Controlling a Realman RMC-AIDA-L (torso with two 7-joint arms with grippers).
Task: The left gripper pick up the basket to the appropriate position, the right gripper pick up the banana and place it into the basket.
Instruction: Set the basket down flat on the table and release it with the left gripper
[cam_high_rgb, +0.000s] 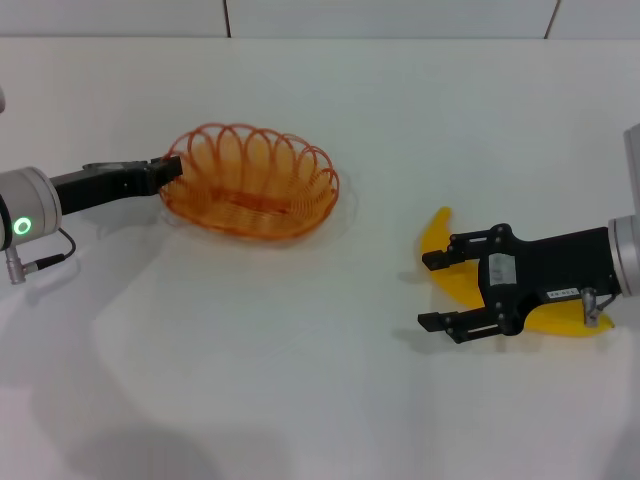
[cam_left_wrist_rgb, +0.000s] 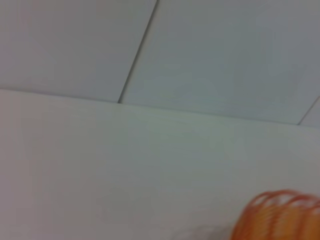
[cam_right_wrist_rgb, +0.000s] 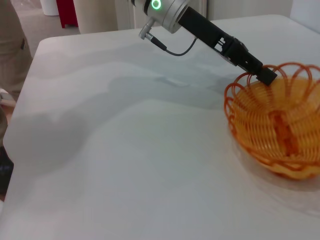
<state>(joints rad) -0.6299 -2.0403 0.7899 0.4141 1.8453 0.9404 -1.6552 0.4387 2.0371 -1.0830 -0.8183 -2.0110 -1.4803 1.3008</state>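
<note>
Head view: left tool (cam_high_rgb: 172, 168) grips the basket (cam_high_rgb: 250, 182) rim at nine o'clock; right tool (cam_high_rgb: 440, 290), spread wide, straddles the banana (cam_high_rgb: 445, 262), unlifted on the counter (cam_high_rgb: 300, 380).

White stickers on the right gripper (cam_high_rgb: 436, 292) (print too small) unreadable.

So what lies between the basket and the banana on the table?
Nothing: in the head view, only bare white table separates the basket from the banana, which the right gripper straddles.
</note>
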